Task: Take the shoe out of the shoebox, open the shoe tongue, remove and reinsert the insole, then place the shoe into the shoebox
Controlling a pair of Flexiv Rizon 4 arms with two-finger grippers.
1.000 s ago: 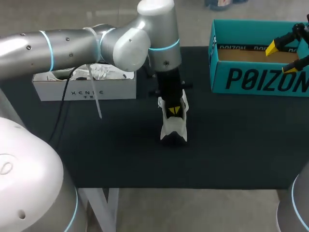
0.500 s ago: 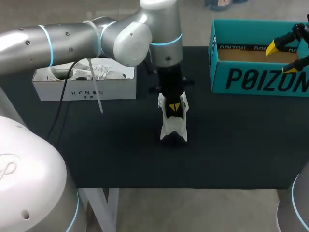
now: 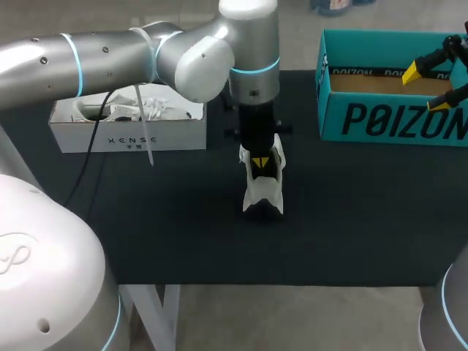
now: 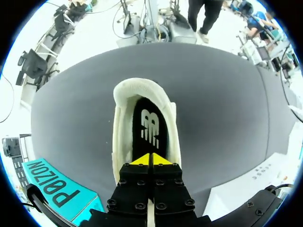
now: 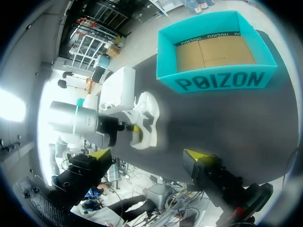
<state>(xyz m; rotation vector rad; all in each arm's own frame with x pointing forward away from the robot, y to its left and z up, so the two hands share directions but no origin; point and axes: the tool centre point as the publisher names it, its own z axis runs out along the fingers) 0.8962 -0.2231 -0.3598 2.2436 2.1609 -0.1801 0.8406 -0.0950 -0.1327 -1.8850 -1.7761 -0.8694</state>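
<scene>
Head view: the white shoe [image 3: 262,194] stands mid-frame with the left gripper [image 3: 261,162] in its opening. The right gripper [image 3: 425,88] hangs over the teal shoebox [image 3: 380,121], upper right.

Left wrist view: tips pressed together over the black insole [image 4: 150,130]; any grip unclear.

Right wrist view: fingers spread wide, holding nothing.

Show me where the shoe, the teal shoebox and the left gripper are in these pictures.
shoe [image 3: 262,196]: head view, its white near end.
teal shoebox [image 3: 387,121]: head view, front wall.
left gripper [image 4: 151,160]: left wrist view, between yellow tips.
</scene>
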